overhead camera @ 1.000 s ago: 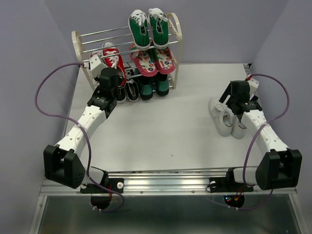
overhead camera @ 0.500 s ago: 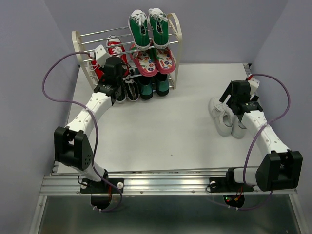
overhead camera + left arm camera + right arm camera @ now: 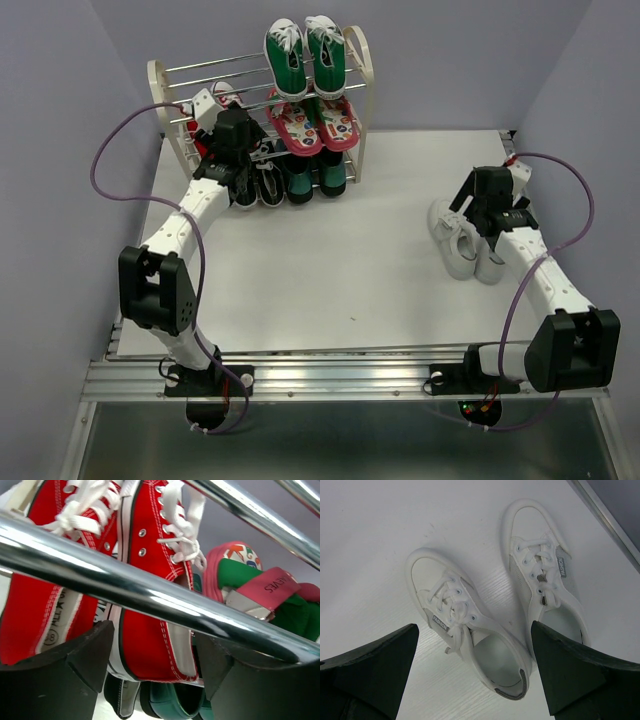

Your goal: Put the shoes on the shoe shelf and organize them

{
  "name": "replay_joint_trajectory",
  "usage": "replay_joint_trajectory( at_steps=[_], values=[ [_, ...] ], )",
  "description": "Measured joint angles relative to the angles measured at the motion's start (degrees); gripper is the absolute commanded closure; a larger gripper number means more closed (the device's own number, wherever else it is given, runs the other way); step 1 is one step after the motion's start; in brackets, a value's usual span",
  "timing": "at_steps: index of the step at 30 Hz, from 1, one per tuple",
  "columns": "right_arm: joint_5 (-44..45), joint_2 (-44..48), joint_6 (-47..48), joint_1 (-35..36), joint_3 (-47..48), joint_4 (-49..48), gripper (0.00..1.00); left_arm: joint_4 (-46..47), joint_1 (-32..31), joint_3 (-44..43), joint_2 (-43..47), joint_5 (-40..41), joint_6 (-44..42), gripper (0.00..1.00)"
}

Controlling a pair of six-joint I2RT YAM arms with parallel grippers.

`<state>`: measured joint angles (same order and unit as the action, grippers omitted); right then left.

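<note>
Top view first: the left arm (image 3: 185,220) is stretched up into the left side of the shoe shelf (image 3: 156,80). The right arm (image 3: 530,260) is parked over the white sneakers (image 3: 458,238), which are sat side by side on the counter (image 3: 330,250), well apart from the shelf. The black sneakers (image 3: 262,186) are tucked on the bottom tier.

Left wrist: the left fingers (image 3: 55,680) are open around the heel of a red sneaker (image 3: 155,645). It's just behind a silver rod (image 3: 150,599), and the other red sneaker (image 3: 30,615) is right beside it.

Right wrist: the right fingers (image 3: 365,675) are spread wide with nothing gripped, and the white pair is seen lying on the counter below them.
</note>
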<state>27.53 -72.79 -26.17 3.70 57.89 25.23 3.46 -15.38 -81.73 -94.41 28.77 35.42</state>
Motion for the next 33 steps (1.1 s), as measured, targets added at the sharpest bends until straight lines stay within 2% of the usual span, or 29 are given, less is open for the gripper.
replay_joint_trajectory(
  at_steps=[2, 6, 7, 14, 18, 28, 33],
  values=[
    [-0.46, 0.00, -0.28, 0.00, -0.57, -0.09, 0.00, -0.33, -0.07, 0.00, 0.42, -1.73, 0.13, 0.13],
    [-1.20, -0.17, -0.61, 0.00, -1.49, -0.02, 0.00, -0.79, -0.02, 0.24, 1.95, -5.05, 0.15, 0.07],
    [-1.25, -1.03, -0.59, 0.00, -1.49, -0.07, 0.00, -0.59, -0.02, 0.52, 2.89, -6.21, 0.26, 0.02],
    [-3.65, -13.90, 0.94, 0.00, -0.57, -0.20, 0.00, -0.35, -0.70, 4.48, 11.93, -11.41, 0.07, 0.01],
    [-5.22, -17.29, 1.60, 0.00, 0.74, 0.15, 0.00, -0.55, -1.16, 4.37, 14.43, -11.65, -1.62, 0.01],
    [-4.87, -18.53, 4.81, 0.00, 3.19, -1.27, 0.00, -7.23, -1.09, -1.16, 3.26, -13.05, -4.98, 0.01],
    [-5.57, -22.12, 5.14, 0.00, 3.23, -2.32, 0.02, -8.87, -0.94, -1.68, 3.02, -13.00, -5.64, 0.01]
  ],
)
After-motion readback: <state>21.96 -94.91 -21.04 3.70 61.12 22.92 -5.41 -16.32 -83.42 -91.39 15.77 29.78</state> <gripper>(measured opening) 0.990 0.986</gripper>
